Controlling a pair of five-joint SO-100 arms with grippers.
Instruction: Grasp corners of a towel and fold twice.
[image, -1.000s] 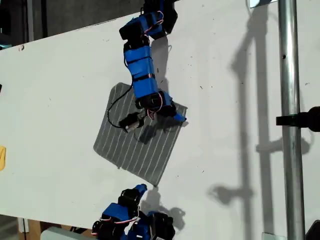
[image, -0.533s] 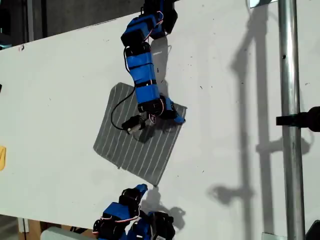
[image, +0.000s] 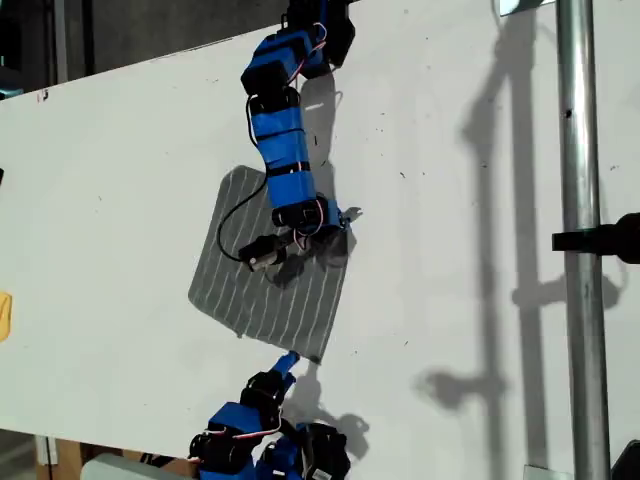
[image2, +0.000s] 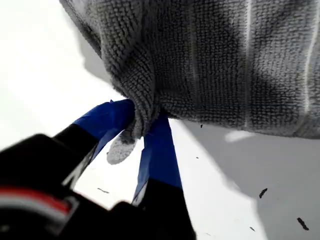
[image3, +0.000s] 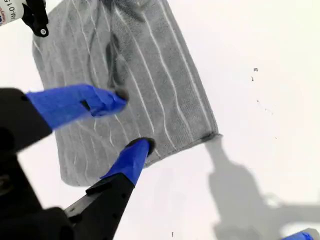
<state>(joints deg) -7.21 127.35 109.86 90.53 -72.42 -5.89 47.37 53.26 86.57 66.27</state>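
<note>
The grey striped towel (image: 255, 285) lies on the white table (image: 450, 150), mid-picture in the exterior view. My first gripper (image: 341, 222) reaches in from the top of that view and is shut on one of the towel's corners (image2: 131, 131), which bunches between the blue fingers (image2: 159, 150) and is lifted off the table. My second gripper (image: 287, 361) comes from the bottom of the exterior view. It hangs open (image3: 129, 124) over the towel (image3: 150, 65) near its edge, and the towel's nearest free corner (image3: 212, 135) lies beside it, outside the fingers.
A metal pole (image: 578, 250) with a black clamp (image: 600, 240) runs down the exterior view's right side and casts long shadows. A black cable (image: 228, 218) from the first arm loops over the towel. A yellow object (image: 4, 315) sits at the exterior view's left edge.
My first gripper has closed on the towel's corner at the exterior view's right, raised it and drawn it inward. My second gripper has moved up to the towel's lower edge.
</note>
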